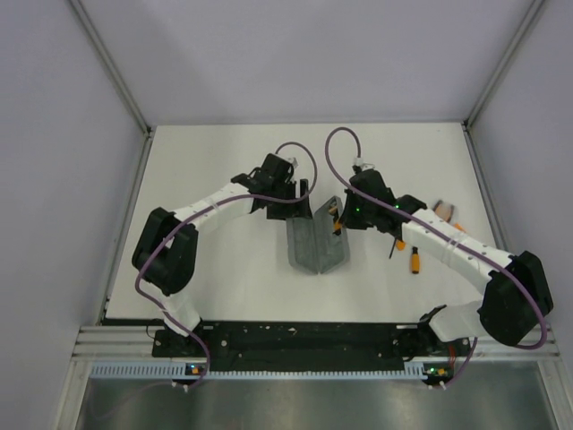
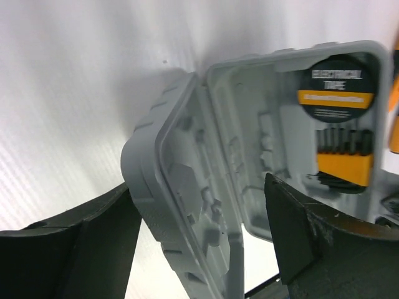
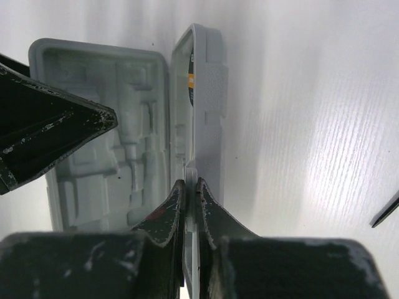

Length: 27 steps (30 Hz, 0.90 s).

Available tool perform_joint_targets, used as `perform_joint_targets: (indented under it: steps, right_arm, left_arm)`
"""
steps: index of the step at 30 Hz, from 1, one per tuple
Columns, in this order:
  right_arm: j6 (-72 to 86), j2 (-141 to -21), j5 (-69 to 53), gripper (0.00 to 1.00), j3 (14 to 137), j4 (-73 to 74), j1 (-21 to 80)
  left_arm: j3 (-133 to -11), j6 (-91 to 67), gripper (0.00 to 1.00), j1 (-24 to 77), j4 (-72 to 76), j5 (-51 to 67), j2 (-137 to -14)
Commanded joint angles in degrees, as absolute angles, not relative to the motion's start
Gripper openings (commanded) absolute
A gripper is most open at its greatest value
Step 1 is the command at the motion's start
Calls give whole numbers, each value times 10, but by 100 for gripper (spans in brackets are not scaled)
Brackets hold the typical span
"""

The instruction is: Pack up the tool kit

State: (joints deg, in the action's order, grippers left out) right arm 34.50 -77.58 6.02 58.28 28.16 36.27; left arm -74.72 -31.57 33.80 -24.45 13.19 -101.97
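Right gripper (image 3: 190,187) closed on case rim; left gripper (image 2: 196,184) spread wide.

The case (image 1: 315,240) is found at the middle of the table (image 1: 224,278), between the two grippers and half open in a V. Its right half is stood nearly on edge, and the rim of that half is pinched between the right gripper's fingers (image 3: 163,215). A black tape roll (image 2: 336,87) with an orange label is seated in that half, with an orange-and-black insert just below it. The moulded slots of the left half are shown unfilled. That half is straddled by the left fingers (image 2: 305,230); contact cannot be told. An orange-handled screwdriver (image 1: 416,261) is seen beside the right forearm, well apart from the case.
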Motion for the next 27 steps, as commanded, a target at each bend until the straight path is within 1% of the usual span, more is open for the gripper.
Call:
perform_joint_targets:
  steps: [1,6,9,11,16,17,19,22,25,27]
  right_arm:
    - [347,-761,91,0,589,267,367]
    - [348,-774,97,0,549,250,345]
    - [338,-787,77,0,520,202,330]
    - [329,-803,64,0,507,171,324]
    - [323,-865,54,0,515,142,322]
    - [324,-874,57,2,519,142,322]
    - [326,-895,62,9,525,142,322]
    - [329,-905,72,25,533,144,322]
    - [331,-902,85,44,543,161,322]
    - [330,-886,91,50,546,166,321]
  left_arm:
    - [-744,-298,79,335,-289,44,-999]
    - [-715,-301,77,313,-300,5,-982]
    - [-690,-307,77,287,-294,5,-970]
    - [-679,-315,77,266,-294,-17,-964]
    - [-649,-329,78,217,-278,-25,-943]
    - [-648,-329,79,208,-279,-27,-938]
    - [-649,-330,80,195,-292,-31,-930]
    - [-642,-326,81,181,-300,-30,-908]
    - [-640,-320,83,171,-308,-30,-887]
    - [-640,-312,84,171,-314,-33,-872]
